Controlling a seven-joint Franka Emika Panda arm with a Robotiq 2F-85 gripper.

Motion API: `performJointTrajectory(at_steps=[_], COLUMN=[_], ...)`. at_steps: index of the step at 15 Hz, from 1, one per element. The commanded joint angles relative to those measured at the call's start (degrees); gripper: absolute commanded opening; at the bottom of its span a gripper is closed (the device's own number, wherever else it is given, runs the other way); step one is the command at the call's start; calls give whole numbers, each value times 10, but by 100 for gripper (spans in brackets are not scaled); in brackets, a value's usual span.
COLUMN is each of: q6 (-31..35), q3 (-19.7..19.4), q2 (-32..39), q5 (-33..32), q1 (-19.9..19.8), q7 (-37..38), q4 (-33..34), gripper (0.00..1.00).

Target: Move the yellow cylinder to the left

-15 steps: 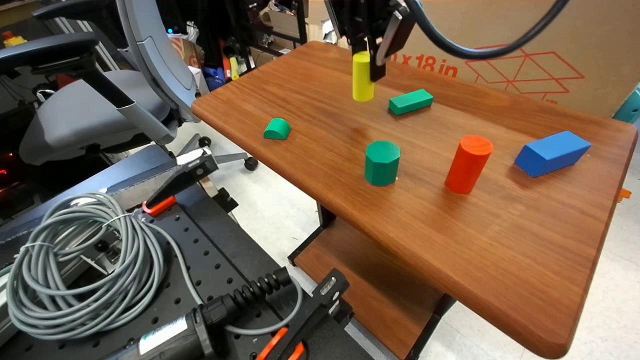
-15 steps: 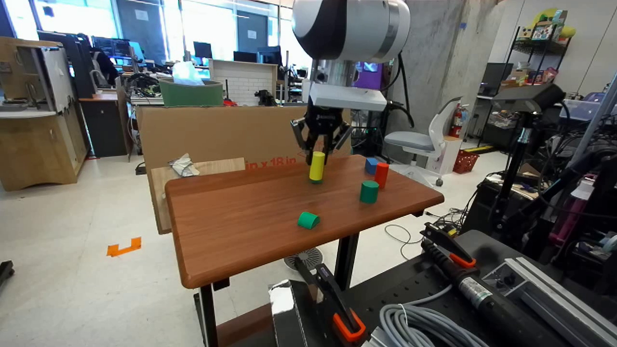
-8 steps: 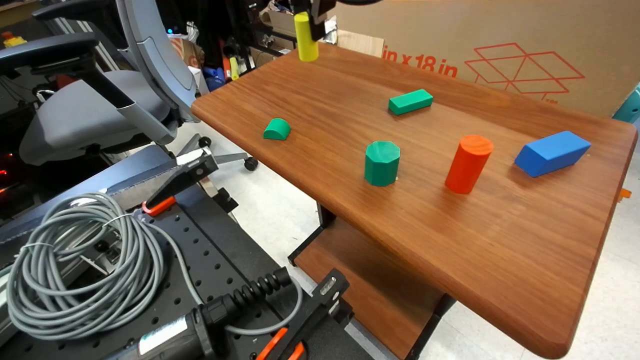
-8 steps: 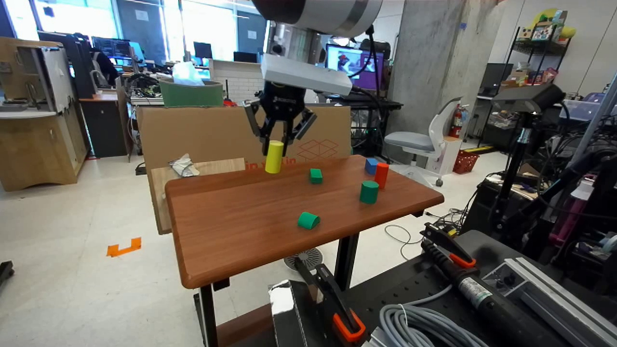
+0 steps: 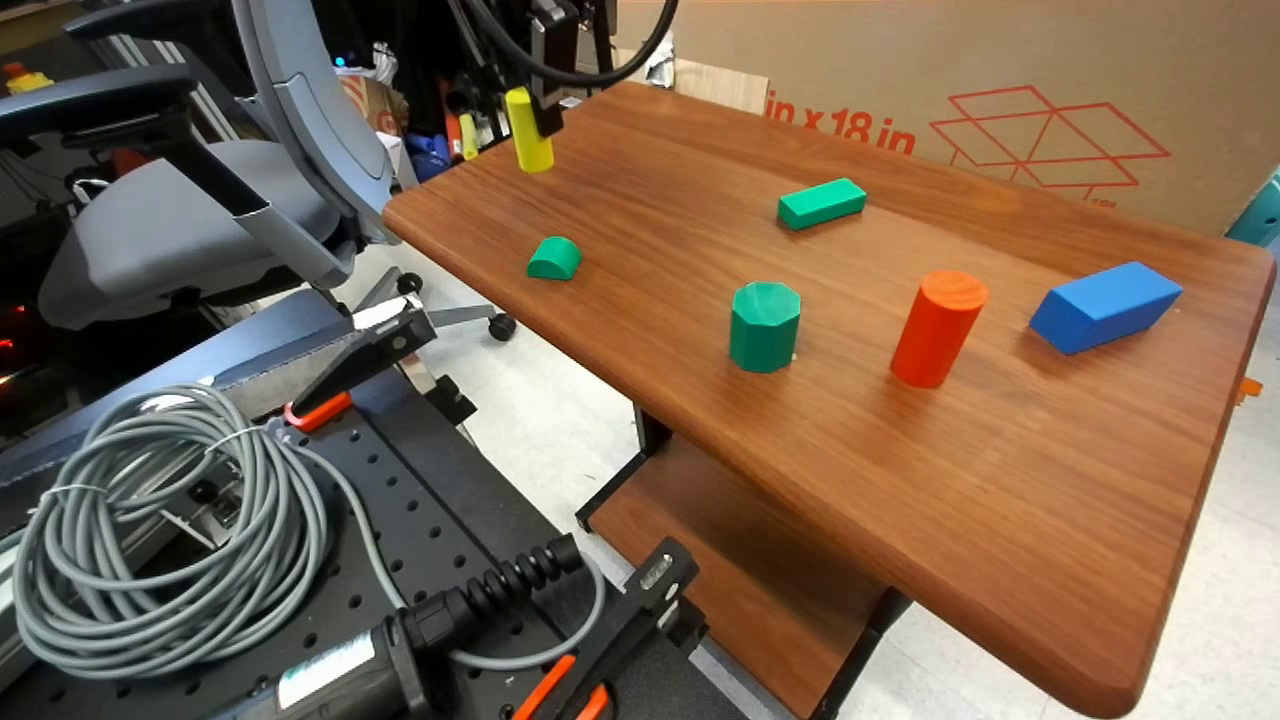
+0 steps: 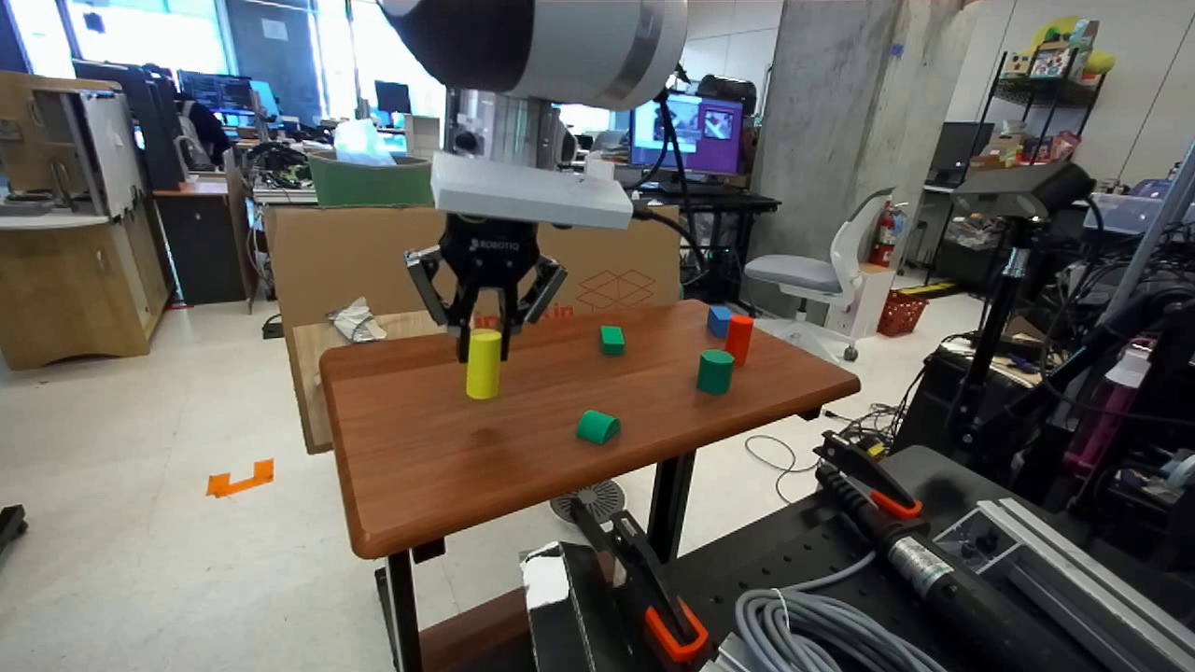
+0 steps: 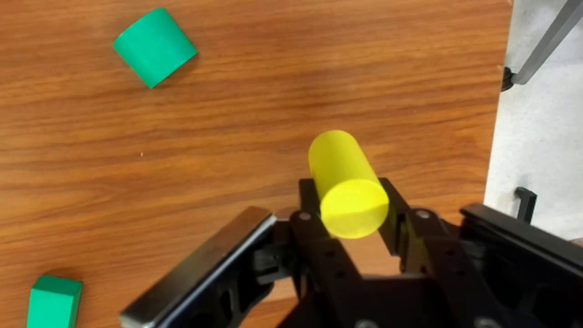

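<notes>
Claw (image 6: 484,347) clamped on the yellow cylinder (image 6: 482,375) hangs above the table (image 6: 420,476), the green half-round block (image 6: 597,427) nearest.

I see open tabletop (image 6: 411,457) beneath and around the suspended yellow cylinder (image 6: 484,369); the nearest obstacle is the half-round green block (image 6: 597,427).

In the wrist view, near a short edge of the bench (image 7: 455,105), the gripper (image 7: 350,196) is looking blurred; the border is cropping a green bar (image 7: 51,310).
</notes>
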Motion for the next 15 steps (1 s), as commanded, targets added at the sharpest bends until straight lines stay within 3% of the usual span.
performJointTrajectory(at_steps=[1, 6, 7, 9, 13, 15], q6=[-22, -31, -35, -37, -28, -28], q3=[-18, -31, -33, -35, -38, -40], q2=[42, 54, 50, 38, -10, -46], q5=[-31, -52, -55, -60, -52, -47], q1=[28, 47, 49, 48, 32, 20], q7=[30, 43, 45, 45, 36, 30], q4=[26, 40, 39, 32, 5, -12], gripper=[9, 9, 59, 65, 95, 100])
